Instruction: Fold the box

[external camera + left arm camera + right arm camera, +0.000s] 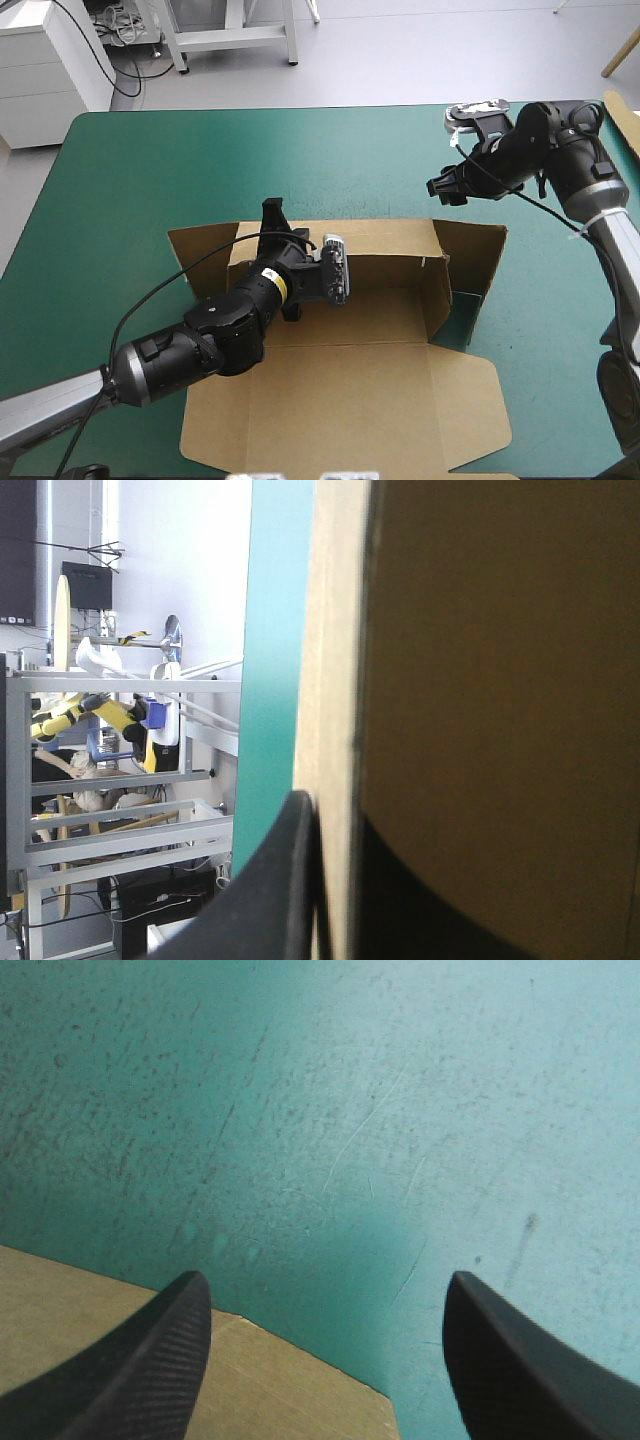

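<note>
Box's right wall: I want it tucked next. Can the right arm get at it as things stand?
Probably yes. The right gripper hangs open over bare teal-green cover just beyond that right wall, with nothing between them. The left gripper is shut on the far wall, well aside.

Left gripper (272,216) clamped, right gripper (325,1295) spread wide.

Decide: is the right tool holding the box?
No: the right tool stands open above the teal-green cover, its fingers wide apart.
</note>
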### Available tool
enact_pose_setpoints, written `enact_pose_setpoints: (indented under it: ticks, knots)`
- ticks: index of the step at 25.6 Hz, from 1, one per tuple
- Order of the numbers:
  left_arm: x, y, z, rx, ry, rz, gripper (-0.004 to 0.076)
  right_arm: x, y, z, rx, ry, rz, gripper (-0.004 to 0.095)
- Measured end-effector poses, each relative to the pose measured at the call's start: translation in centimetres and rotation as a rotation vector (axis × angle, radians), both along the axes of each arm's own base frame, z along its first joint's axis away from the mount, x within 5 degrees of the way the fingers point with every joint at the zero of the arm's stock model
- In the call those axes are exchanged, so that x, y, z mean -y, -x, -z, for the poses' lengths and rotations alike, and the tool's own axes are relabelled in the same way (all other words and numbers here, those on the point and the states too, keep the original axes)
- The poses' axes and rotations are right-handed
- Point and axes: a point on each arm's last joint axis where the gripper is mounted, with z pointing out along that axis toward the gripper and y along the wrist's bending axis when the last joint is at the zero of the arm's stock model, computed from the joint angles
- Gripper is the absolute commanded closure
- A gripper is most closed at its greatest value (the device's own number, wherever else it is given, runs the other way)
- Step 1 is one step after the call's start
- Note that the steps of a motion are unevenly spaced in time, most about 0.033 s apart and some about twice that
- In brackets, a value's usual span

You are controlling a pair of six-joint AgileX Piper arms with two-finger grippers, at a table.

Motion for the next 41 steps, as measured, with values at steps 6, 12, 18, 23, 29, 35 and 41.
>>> enact_pose_setpoints:
  ticks: [6, 12, 18, 23, 29, 35, 41]
  knots:
    - [0.3, -0.2, 0.5, 0.006, -0.029, 0.004, 0.0731, 0.0, 0.1, 0.8, -0.022, 0.012, -0.016, 0.0326]
    - [0.3, -0.3, 0.6, 0.007, -0.032, 0.004, 0.0731, 0.0, 0.2, 2.2, -0.062, 0.015, -0.020, 0.0328]
    - [0.3, -0.3, 0.6, 0.007, -0.033, 0.004, 0.0731, 0.0, 0.9, 3.3, -0.108, 0.002, -0.026, 0.0328]
    - [0.3, -0.3, 0.6, 0.007, -0.034, 0.004, 0.0731, 0.2, 3.2, 2.5, -0.091, -0.013, -0.044, 0.0332]
    - [0.3, -0.3, 0.6, 0.007, -0.034, 0.004, 0.0731, 0.6, 6.6, 2.3, -0.083, -0.024, -0.067, 0.0350]
    - [0.3, -0.2, 0.8, -0.011, -0.032, 0.006, 0.0731, 0.2, 9.7, 3.0, -0.047, -0.111, -0.155, 0.0421]
    - [0.2, 0.1, 0.7, -0.032, -0.044, 0.026, 0.0731, 0.5, 12.4, 2.8, -0.008, -0.115, -0.201, 0.0421]
